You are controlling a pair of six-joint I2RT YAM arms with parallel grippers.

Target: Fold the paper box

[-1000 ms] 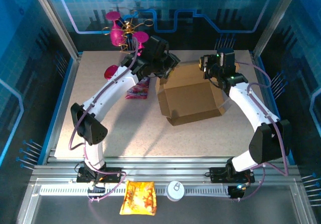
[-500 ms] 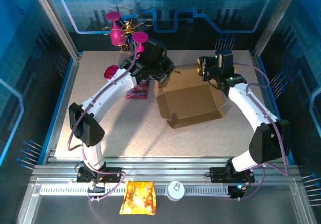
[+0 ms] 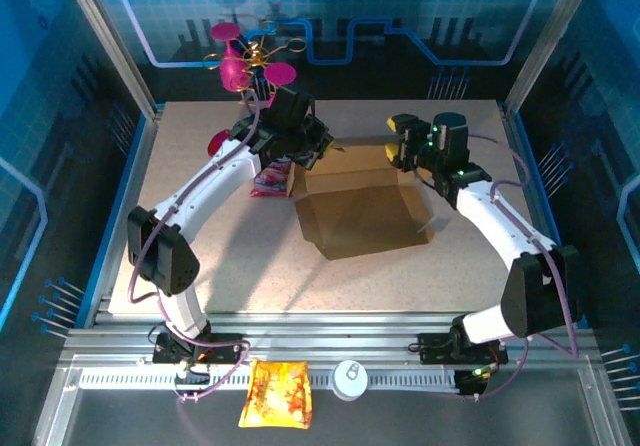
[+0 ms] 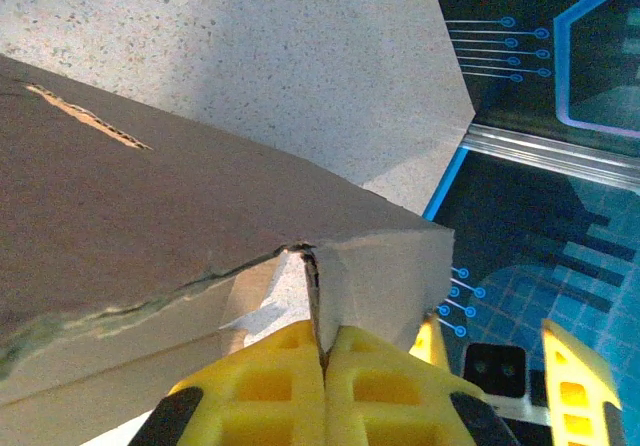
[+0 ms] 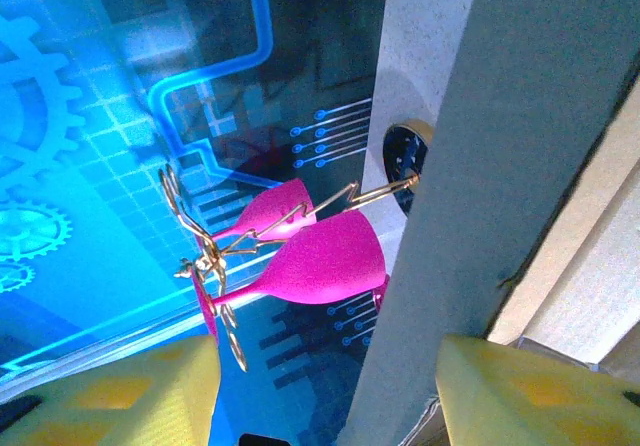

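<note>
The paper box (image 3: 365, 206) is plain brown cardboard, lying mid-table with its far panel raised. My left gripper (image 3: 322, 149) is at the box's far left corner. In the left wrist view its yellow fingers (image 4: 270, 381) are pressed together on a thin flap edge of the paper box (image 4: 150, 216). My right gripper (image 3: 396, 138) is at the far right top edge. In the right wrist view the right gripper (image 5: 322, 391) stands open, and a panel of the paper box (image 5: 480, 166) runs between its fingers, close to the right finger (image 5: 530, 391).
A pink snack packet (image 3: 275, 179) lies just left of the box, under the left arm. Pink wine glasses on a gold wire rack (image 3: 240, 61) stand at the back left. A yellow packet (image 3: 277, 394) and a white disc (image 3: 350, 378) rest on the front rail.
My left gripper has shut on the flap and moved left with it. My right gripper has opened. The box has shifted left and its front has sunk lower.
</note>
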